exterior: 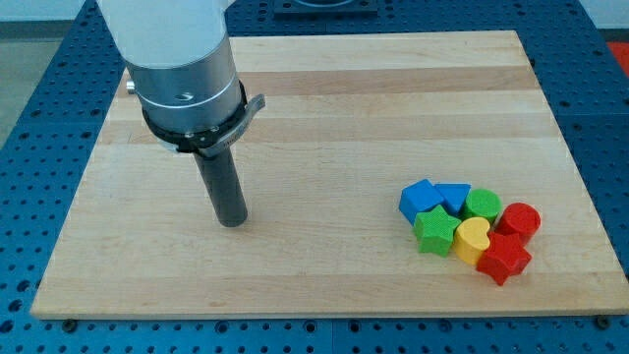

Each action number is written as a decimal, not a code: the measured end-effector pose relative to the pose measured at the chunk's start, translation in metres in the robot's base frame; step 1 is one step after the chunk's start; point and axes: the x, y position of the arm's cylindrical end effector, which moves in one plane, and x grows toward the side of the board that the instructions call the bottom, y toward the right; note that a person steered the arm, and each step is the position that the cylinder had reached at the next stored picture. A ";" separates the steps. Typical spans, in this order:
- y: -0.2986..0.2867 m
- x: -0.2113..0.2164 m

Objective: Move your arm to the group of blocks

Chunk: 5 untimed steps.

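Note:
Several blocks sit bunched together at the view's lower right of the wooden board (324,108): a blue cube (418,198), a blue triangular block (453,195), a green cylinder (483,205), a red cylinder (520,219), a green star (435,231), a yellow heart (473,238) and a red star (505,257). My tip (232,222) rests on the board at the view's left, far from the group, with its rod rising to the arm body (182,69) at the top left.
The board lies on a blue perforated table (39,98). The board's right edge runs close to the red cylinder and red star.

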 end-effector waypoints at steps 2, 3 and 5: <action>0.074 0.010; 0.161 0.017; 0.181 0.054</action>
